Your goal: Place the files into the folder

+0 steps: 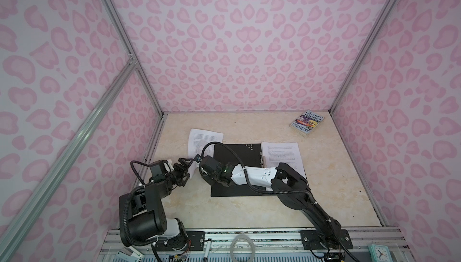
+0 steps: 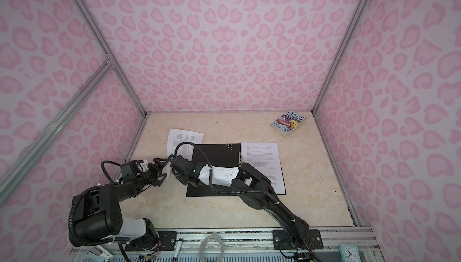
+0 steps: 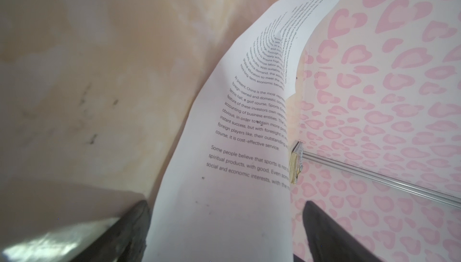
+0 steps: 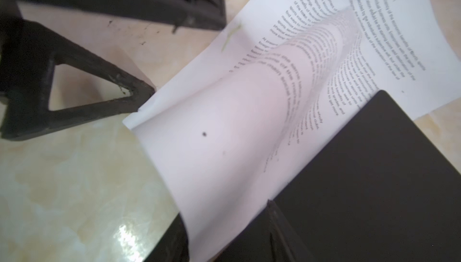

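Wall [image 1: 74,123]: pink heart-spotted panel close along the table's left edge, beside the left arm.
Right arm [image 1: 252,176]: reaches leftward across the folder, hiding part of it.
Book [image 1: 307,123]: colourful paperback in the back right corner, well apart from everything else.
Table [image 1: 249,211]: glossy cream marble-look top.
Loose file [image 1: 205,137]: thin white printed sheet, its far end flat at the back left, just left of the folder.
Lifted sheet [image 4: 224,136]: the near end of that same sheet, bowed up, curled into a soft arch.
Folder [image 1: 237,153]: open flat mid-table, matte black inside, metal spine clip [image 1: 262,158].
Filed sheets [image 1: 284,153]: white pages on the folder's right half.
Left gripper [image 1: 188,169]: jaws spread wide, with the lifted sheet running loosely between them.
Right gripper [image 4: 222,211]: fingers stand either side of the bowed sheet. I cannot tell whether they pinch it.
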Controlling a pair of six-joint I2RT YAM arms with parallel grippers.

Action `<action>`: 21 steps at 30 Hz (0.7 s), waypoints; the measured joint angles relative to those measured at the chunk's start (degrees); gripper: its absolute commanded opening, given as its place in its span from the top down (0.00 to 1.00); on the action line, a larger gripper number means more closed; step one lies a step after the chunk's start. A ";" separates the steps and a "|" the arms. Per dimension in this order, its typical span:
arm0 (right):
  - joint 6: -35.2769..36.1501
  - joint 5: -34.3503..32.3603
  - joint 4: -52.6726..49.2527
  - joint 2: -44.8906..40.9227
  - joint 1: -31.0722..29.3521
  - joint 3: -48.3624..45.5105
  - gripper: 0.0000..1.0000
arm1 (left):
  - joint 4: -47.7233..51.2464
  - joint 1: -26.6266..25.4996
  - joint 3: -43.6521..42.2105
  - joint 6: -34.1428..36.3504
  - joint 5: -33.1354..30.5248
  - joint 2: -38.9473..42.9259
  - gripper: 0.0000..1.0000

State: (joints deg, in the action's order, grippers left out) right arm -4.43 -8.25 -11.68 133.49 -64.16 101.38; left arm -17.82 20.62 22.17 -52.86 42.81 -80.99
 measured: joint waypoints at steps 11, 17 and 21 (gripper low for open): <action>-0.20 -3.67 4.13 0.02 -1.51 -0.79 0.96 | 7.93 0.83 3.13 -2.19 -2.27 6.97 0.03; 2.10 -3.67 4.42 -0.24 -2.51 1.09 1.00 | 22.73 5.38 12.92 -0.61 -5.86 16.87 0.03; 4.11 -1.99 2.99 -1.14 -3.39 5.33 1.00 | 33.99 8.61 22.56 3.43 -9.99 23.30 0.03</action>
State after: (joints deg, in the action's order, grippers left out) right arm -0.32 -10.24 -8.69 132.35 -67.55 106.72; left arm 16.16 29.23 44.73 -49.43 32.82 -57.69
